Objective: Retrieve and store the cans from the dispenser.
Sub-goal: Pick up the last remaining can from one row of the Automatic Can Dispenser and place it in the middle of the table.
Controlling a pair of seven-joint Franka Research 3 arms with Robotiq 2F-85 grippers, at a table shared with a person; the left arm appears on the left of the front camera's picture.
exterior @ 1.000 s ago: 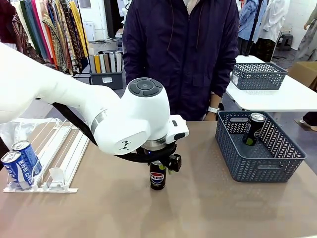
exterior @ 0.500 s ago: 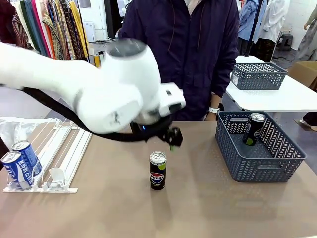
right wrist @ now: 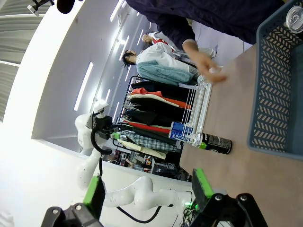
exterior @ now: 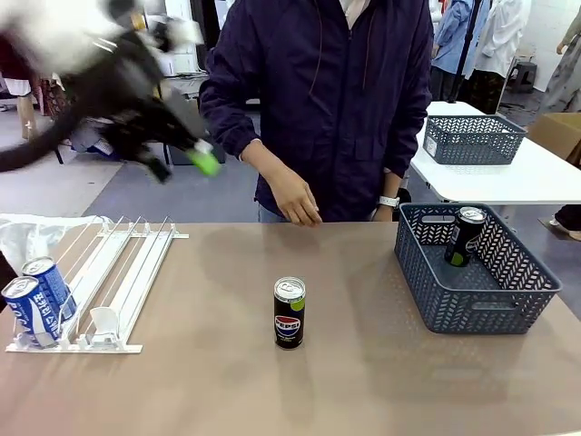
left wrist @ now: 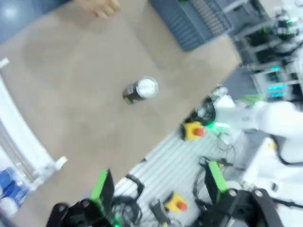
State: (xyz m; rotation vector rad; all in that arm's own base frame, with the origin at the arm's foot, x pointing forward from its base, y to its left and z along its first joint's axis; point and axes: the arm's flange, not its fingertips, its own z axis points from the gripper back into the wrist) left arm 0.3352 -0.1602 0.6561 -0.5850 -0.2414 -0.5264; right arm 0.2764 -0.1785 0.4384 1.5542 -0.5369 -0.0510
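A black can (exterior: 290, 313) stands upright and alone in the middle of the table; it also shows from above in the left wrist view (left wrist: 140, 90). My left gripper (exterior: 186, 154) is a blur high above the table's left side, open and holding nothing (left wrist: 158, 184). Two blue cans (exterior: 32, 304) rest at the front stops of the white dispenser (exterior: 127, 272). Another black can (exterior: 465, 236) leans inside the grey basket (exterior: 472, 300). My right gripper (right wrist: 147, 189) is open and holds nothing, well away from the black can (right wrist: 215, 143).
The person stands at the far side, one hand (exterior: 295, 204) hovering over the table's far edge, behind the black can. A second grey basket (exterior: 472, 138) sits on a white table behind. A clear plastic bag (exterior: 36, 236) lies by the dispenser.
My left gripper opened off the black can, then rose and swung away to the upper left. The can stays standing. The person's hand has come forward over the far edge.
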